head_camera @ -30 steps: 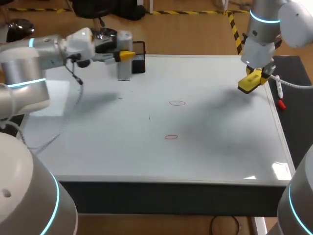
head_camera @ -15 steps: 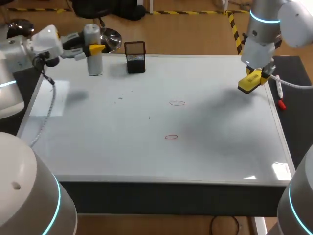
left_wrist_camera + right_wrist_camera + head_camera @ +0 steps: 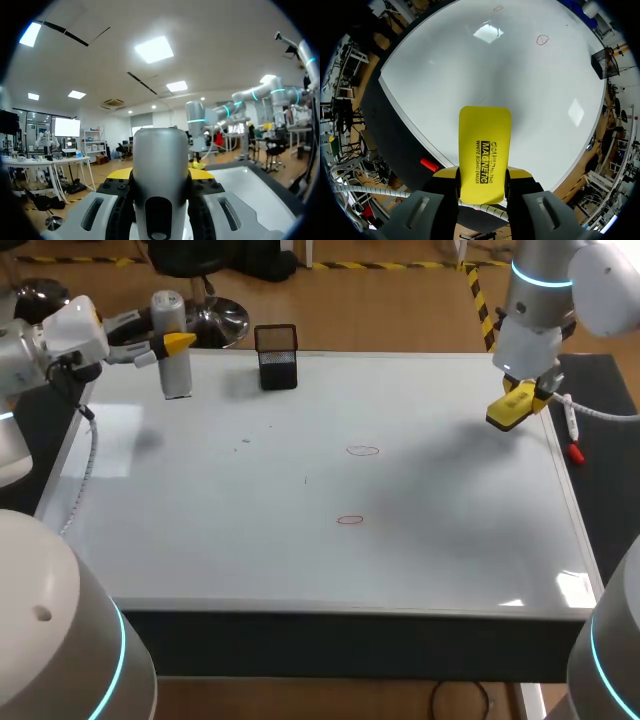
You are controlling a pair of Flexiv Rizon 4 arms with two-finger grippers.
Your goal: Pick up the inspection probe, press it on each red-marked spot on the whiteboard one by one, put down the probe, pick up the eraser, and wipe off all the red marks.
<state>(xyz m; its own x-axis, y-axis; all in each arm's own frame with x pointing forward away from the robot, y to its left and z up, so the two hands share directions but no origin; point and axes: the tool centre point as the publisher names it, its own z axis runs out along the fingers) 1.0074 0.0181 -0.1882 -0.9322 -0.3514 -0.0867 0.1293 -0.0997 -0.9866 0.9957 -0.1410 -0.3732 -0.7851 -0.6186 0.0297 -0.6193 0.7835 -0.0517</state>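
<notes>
The grey cylindrical probe (image 3: pixel 176 365) (image 3: pixel 160 170) hangs upright over the back left corner of the whiteboard (image 3: pixel 450 540), with my left gripper (image 3: pixel 173 343) (image 3: pixel 160 176) shut on it from both sides. Two red ring marks lie near the board's middle, one farther back (image 3: pixel 363 450) (image 3: pixel 542 39) and one nearer the front (image 3: pixel 350 519) (image 3: pixel 498 8). Above the board's back right part, my right gripper (image 3: pixel 516 402) (image 3: pixel 482 176) is shut on the yellow eraser (image 3: pixel 508 410) (image 3: pixel 484 145), clear of the surface.
A black mesh pen holder (image 3: pixel 277 357) (image 3: pixel 601 60) stands at the back edge, right of the probe. A small red cap (image 3: pixel 575 452) (image 3: pixel 429 164) lies on the dark strip beyond the board's right edge. A few faint dark specks mark the board left of centre.
My left arm has carried the probe leftward, from beside the pen holder to the back left corner. The right arm and eraser have not moved.
</notes>
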